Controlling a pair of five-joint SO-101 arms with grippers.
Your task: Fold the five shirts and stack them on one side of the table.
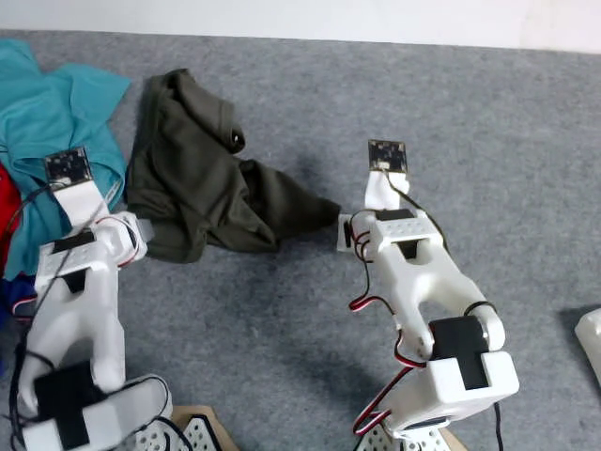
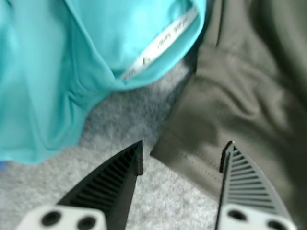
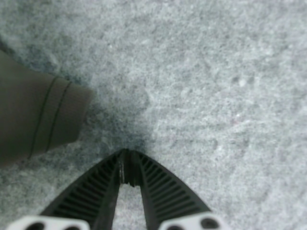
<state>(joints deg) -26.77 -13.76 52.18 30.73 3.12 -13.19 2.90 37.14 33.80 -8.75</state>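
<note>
A crumpled olive shirt (image 1: 202,178) lies left of the table's middle, one sleeve stretched out to the right. My left gripper (image 2: 182,155) is open, and the shirt's hem corner (image 2: 192,158) lies between its fingers. In the high view the left gripper (image 1: 141,230) sits at the shirt's lower left corner. My right gripper (image 3: 127,165) is shut with nothing in it, on bare table just beside the sleeve cuff (image 3: 43,120). From above, the right gripper (image 1: 345,232) is at the sleeve's tip. A teal shirt (image 1: 56,113) lies bunched at the far left, its collar (image 2: 158,43) close to the olive shirt.
Red cloth (image 1: 6,211) and blue cloth (image 1: 9,291) peek out at the left edge under the teal shirt. A white object (image 1: 592,343) sits at the right edge. Grey felt table (image 1: 507,141) stretches open to the right and back.
</note>
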